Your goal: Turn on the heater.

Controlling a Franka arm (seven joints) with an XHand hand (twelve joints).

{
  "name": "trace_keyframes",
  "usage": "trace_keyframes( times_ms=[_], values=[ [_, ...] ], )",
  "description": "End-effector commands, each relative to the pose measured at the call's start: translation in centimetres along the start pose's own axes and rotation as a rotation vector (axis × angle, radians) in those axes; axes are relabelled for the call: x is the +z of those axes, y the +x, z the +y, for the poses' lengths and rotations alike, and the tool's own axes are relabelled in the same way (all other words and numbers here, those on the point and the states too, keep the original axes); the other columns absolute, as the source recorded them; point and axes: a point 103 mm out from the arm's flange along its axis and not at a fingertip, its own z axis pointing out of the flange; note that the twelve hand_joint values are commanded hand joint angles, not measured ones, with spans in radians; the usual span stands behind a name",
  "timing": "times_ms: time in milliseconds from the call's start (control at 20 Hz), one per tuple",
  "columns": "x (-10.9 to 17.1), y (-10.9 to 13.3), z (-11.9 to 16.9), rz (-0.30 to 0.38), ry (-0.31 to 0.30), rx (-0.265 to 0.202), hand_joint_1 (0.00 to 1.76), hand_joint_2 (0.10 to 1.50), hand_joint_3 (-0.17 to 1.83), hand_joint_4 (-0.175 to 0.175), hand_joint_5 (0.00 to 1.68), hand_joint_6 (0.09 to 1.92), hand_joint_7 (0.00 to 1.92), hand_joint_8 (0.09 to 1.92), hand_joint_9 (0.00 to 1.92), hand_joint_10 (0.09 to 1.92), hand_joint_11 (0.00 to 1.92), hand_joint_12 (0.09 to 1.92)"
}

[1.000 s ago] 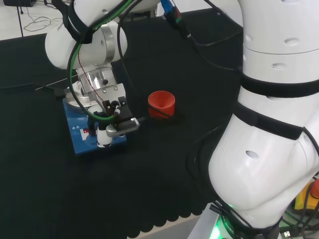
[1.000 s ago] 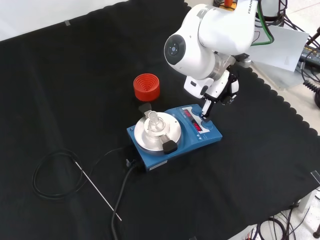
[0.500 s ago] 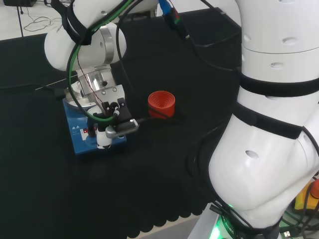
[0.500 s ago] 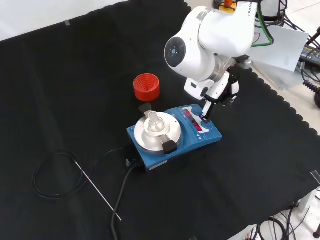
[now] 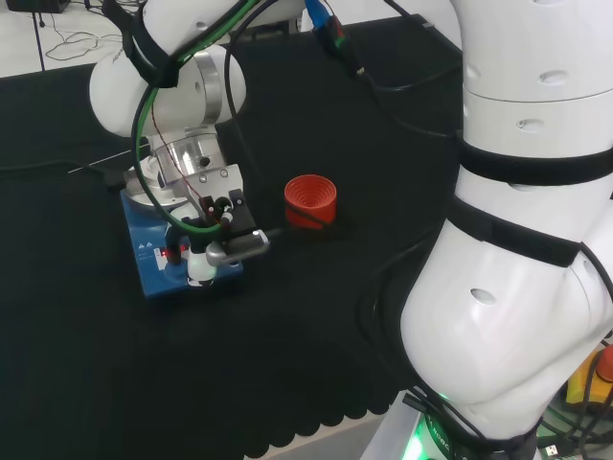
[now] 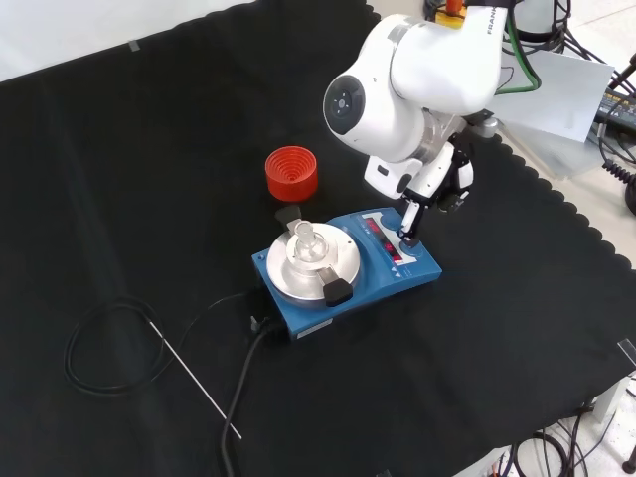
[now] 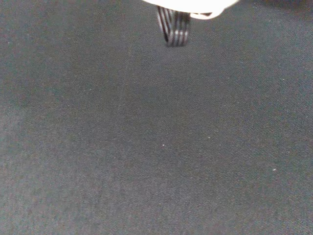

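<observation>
The heater is a flat blue box with a round silver plate and a red-lit front panel. A small clear flask stands on the plate. My hand hangs over the panel end, with one straight finger pointing down onto the panel by a knob. In the head view the hand covers the heater's near right corner, its white fingertip is down on the blue panel, and the thumb sticks out to the right. The wrist view has black cloth and a ribbed dark finger part.
A red ribbed ring stand sits on the cloth beyond the heater, to the right of it in the head view. The heater's black cable coils at the front view's left, with a thin metal rod lying beside it.
The arm's upper links have shifted slightly. The fingertip stays on the heater's panel at about the same spot.
</observation>
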Motion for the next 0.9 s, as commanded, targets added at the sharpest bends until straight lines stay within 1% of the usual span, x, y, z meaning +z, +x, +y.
trace_keyframes(
  times_ms=[50, 150, 400, 600, 750, 800, 900],
  values=[
    [-0.4, 0.1, 0.0, -0.036, -0.017, -0.009, 1.42, 0.70, 1.03, -0.054, 0.31, 0.68, 1.58, 1.70, 1.66, 1.64, 1.24, 1.34],
    [-1.2, 0.1, -0.3, -0.047, -0.032, -0.005, 1.42, 0.70, 1.03, -0.054, 0.31, 0.68, 1.58, 1.70, 1.66, 1.64, 1.24, 1.34],
    [-3.9, -0.9, -1.6, -0.006, -0.079, -0.013, 1.42, 0.70, 1.03, -0.054, 0.31, 0.68, 1.58, 1.70, 1.66, 1.64, 1.24, 1.34],
    [-4.9, -1.6, -2.4, 0.009, -0.102, -0.011, 1.42, 0.70, 1.03, -0.055, 0.31, 0.69, 1.58, 1.70, 1.66, 1.64, 1.24, 1.34],
    [-5.1, -1.9, -2.7, 0.014, -0.109, -0.010, 1.42, 0.70, 1.03, -0.055, 0.31, 0.69, 1.58, 1.70, 1.66, 1.64, 1.24, 1.34],
    [-5.2, -1.0, -2.6, 0.001, -0.107, -0.001, 1.42, 0.70, 1.03, -0.055, 0.31, 0.69, 1.58, 1.70, 1.66, 1.64, 1.24, 1.34],
    [-5.2, -0.6, -2.6, -0.004, -0.106, 0.004, 1.42, 0.70, 1.03, -0.055, 0.31, 0.69, 1.58, 1.70, 1.66, 1.63, 1.24, 1.34]
  ],
)
